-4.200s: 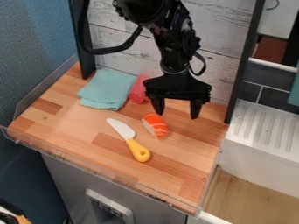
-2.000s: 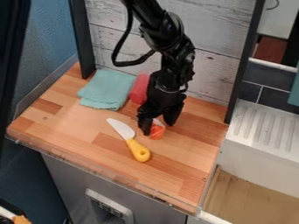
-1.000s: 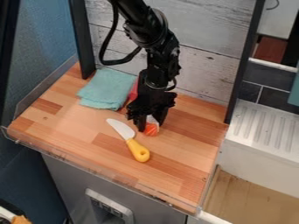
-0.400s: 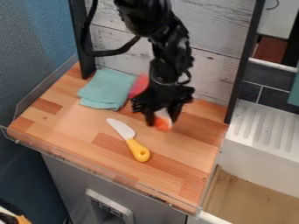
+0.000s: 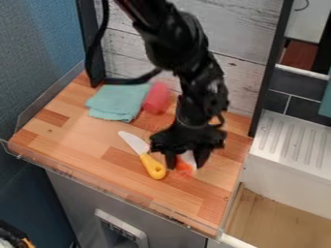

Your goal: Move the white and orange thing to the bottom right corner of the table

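The black gripper (image 5: 187,163) hangs over the right half of the wooden table (image 5: 110,167), shut on the white and orange thing (image 5: 185,166), which looks like a piece of sushi. Its white part shows between the fingers and its orange part lower down; the sides are hidden by the fingers. They are just right of the knife's yellow handle. Whether the piece touches the wood, I cannot tell.
A knife with a yellow handle (image 5: 153,166) lies left of the gripper. Behind are a folded teal cloth (image 5: 118,101) and a red cylindrical object (image 5: 156,98). A clear low rim runs along the front edge; a white sink (image 5: 291,145) stands at right.
The gripper has come down from above, closed on the white and orange piece, and carried it toward the front and slightly right. The knife and cloth have stayed where they were.
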Robot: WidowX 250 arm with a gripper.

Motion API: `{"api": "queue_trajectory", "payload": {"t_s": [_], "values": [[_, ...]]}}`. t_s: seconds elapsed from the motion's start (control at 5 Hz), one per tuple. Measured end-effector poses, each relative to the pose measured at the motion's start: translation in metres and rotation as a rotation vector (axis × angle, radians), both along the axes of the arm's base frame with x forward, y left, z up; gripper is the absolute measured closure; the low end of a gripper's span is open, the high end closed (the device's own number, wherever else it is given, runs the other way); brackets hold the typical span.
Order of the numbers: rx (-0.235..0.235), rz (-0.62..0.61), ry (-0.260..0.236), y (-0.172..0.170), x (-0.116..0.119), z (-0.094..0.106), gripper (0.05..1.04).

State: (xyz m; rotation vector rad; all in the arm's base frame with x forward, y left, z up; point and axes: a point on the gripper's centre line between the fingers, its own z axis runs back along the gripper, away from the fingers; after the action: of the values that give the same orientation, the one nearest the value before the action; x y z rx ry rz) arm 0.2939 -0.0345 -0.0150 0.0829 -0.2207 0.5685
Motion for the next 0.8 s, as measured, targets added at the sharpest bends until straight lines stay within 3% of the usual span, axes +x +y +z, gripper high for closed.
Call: {"api": "queue_trajectory", "payload": {"t_s": [0.2,0.8], "values": [[-0.003,-0.066,0.005,-0.011,-0.013,-0.009,0.483],[-0.023,-0.144,0.021,-0.029,-0.011,-0.034,0.484]]}}
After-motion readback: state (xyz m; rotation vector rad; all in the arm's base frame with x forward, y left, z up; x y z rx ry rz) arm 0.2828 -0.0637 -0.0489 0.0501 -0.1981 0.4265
